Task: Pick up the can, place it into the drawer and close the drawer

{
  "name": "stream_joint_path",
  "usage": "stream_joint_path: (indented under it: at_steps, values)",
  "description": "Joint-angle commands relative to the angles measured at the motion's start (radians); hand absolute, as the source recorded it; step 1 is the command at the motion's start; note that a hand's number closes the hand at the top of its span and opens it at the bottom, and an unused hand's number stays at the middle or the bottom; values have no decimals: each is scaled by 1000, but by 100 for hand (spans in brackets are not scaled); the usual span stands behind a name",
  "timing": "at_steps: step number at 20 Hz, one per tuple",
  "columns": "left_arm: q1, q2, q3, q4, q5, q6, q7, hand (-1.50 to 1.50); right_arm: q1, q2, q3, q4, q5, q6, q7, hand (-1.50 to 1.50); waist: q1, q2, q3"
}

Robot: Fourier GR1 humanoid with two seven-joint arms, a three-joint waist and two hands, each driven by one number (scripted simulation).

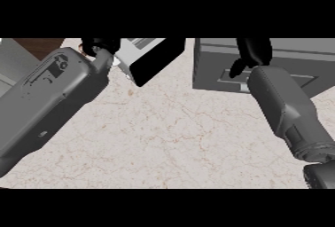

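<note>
Drawer (262,66) sits on marbled counter (170,133); right hand (252,53) fingers relaxed against it, left hand's (98,46) unclear.

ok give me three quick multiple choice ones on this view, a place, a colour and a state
1. The right hand is over: A the grey drawer unit; B the floor; C the view's left edge.
2. The hands are: A white; B black; C red.
3. The can is: A upright mid-counter; B lying by the right forearm; C not clearly in view.

1 A, it overlaps the unit at upper right.
2 B, the left hand is black too.
3 C, only veined counter shows mid-view.
</note>
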Motion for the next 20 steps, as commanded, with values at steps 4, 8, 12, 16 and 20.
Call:
stream_joint_path:
  at_steps: [4,8,12,16,20]
  values:
    - [-3,-21,-19,-29,-23,42,31,-150,-134,-34,-32,33,-17,42,23,-150,12,1,-3]
    - [11,6,-6,-50,-23,6,23,-150,-142,-10,-137,37,-151,133,-161,-150,20,1,0]
    - [24,35,-1,-61,-23,-10,31,-150,-132,30,-288,39,-311,187,-215,-150,22,-2,2]
    - [36,22,5,-79,-24,3,28,-150,-137,45,-389,40,-417,246,-275,-150,13,-2,1]
    - [58,30,3,-103,-32,6,36,-150,-135,12,-413,49,-435,275,-314,-150,11,1,-2]
